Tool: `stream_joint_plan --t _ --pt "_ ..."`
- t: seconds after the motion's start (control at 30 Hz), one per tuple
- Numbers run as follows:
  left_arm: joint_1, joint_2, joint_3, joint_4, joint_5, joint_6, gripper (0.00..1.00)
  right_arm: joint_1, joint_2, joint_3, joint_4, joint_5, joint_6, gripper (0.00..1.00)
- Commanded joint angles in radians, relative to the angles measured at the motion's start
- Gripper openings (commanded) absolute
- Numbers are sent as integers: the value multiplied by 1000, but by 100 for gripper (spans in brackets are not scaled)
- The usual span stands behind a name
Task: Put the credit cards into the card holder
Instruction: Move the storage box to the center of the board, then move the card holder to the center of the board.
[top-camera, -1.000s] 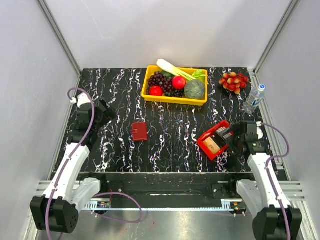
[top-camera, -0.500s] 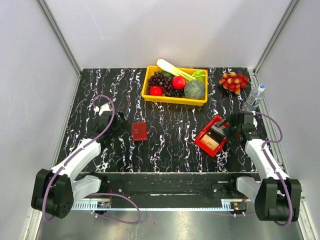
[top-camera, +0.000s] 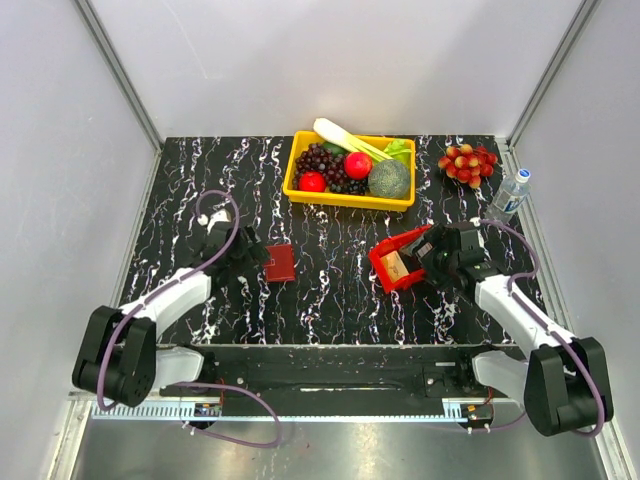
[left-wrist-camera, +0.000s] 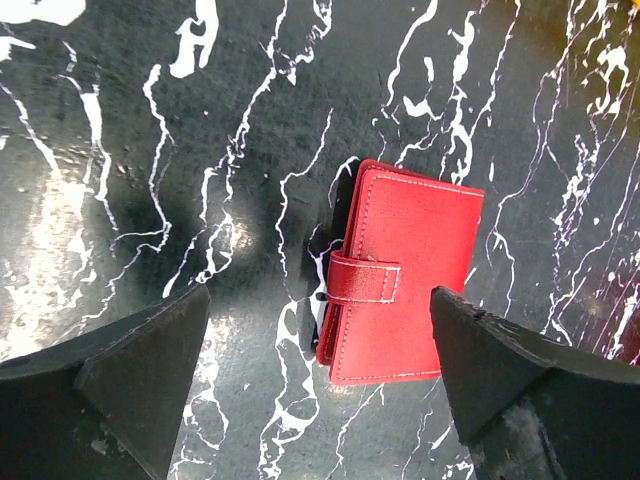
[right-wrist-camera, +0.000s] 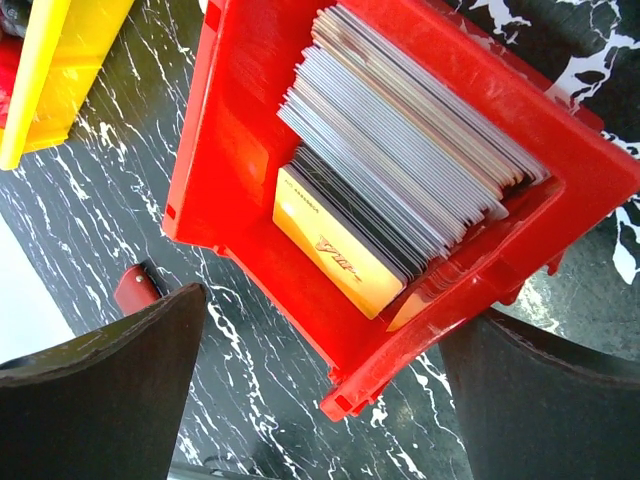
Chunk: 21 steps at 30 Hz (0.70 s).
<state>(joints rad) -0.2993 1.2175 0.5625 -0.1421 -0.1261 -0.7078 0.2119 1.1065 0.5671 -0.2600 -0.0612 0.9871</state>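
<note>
Left gripper (left-wrist-camera: 320, 292): jaws wide apart, empty, above small dark red stitched card holder (left-wrist-camera: 405, 270), strap-closed, flat on table, frame centre. Right gripper (right-wrist-camera: 325, 320): jaws wide, empty, above bright red plastic tray (right-wrist-camera: 235, 130); thin flat credit cards (right-wrist-camera: 400, 160) stacked inside, upper centre.

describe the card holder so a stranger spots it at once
On the black marbled table, look nearer the front edge than the left end of the yellow plastic bin. The dark red stitched card holder is strapped shut, unlike the bright red open plastic tray.
</note>
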Motion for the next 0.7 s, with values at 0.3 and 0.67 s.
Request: stream_joint_plan --t 0.3,0.67 --pt "-6 207 36 182 206 31 59 55 -439 -88 -264 -40 -51 91" --pt "-27 303 56 243 327 68 18 170 -305 54 -76 -168 -202 75"
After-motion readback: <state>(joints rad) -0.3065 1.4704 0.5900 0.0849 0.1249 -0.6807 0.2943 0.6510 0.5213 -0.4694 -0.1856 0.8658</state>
